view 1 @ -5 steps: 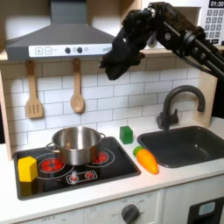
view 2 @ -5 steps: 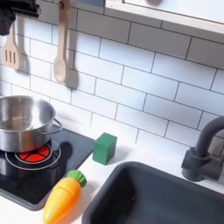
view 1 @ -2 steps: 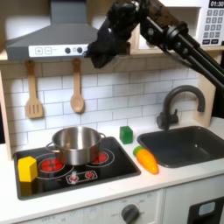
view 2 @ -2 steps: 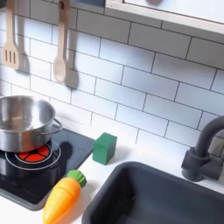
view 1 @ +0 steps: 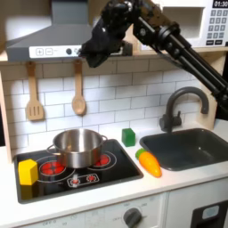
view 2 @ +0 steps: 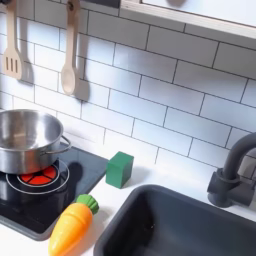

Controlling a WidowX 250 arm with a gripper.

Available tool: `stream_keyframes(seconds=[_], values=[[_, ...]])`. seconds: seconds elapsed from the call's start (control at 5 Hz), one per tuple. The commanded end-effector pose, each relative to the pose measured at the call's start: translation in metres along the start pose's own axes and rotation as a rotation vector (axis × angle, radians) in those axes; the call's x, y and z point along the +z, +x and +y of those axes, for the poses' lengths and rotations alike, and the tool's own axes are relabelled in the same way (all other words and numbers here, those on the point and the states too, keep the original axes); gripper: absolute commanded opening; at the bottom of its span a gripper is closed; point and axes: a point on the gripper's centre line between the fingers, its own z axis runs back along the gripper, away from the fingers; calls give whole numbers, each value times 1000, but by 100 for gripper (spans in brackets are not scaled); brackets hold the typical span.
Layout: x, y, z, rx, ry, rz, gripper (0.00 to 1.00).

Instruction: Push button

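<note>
The buttons (view 1: 75, 51), a short row of small dark dots, are set on the front face of the range hood (view 1: 53, 40), toward the first exterior view's right end of that face and above the hob. The gripper (view 1: 89, 59) is seen directly in front of this row, just beside it and slightly below; whether contact is made cannot be told. Its state cannot be told either, since the dark fingers merge into one mass. The arm (view 1: 165, 40) is extended from the first exterior view's upper right across the tiled wall. The step in hand is judged to be the final approach to a button. For the next move, a short advance toward the hood face is called for, with the fingertip aligned on a single dot so that neighbouring ones are not pressed. Below the hood, a wooden spoon (view 1: 78, 98) and a spatula (view 1: 34, 102) are hung on the wall. On the tabletop, a steel pot (view 2: 28, 137) is placed on the hob (view 1: 107, 167), with a green block (view 2: 120, 168) and a toy carrot (view 2: 70, 226) near the sink (view 2: 160, 225)
</note>
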Motion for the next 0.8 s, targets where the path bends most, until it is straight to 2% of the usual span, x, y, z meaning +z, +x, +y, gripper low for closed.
stream_keyframes(seconds=[0.0,0.4,0.6], values=[[-7,16,0,-4,6,-36,0],[-16,25,1,-2,24,-53,0],[-20,26,-7,-16,16,-55,0]])
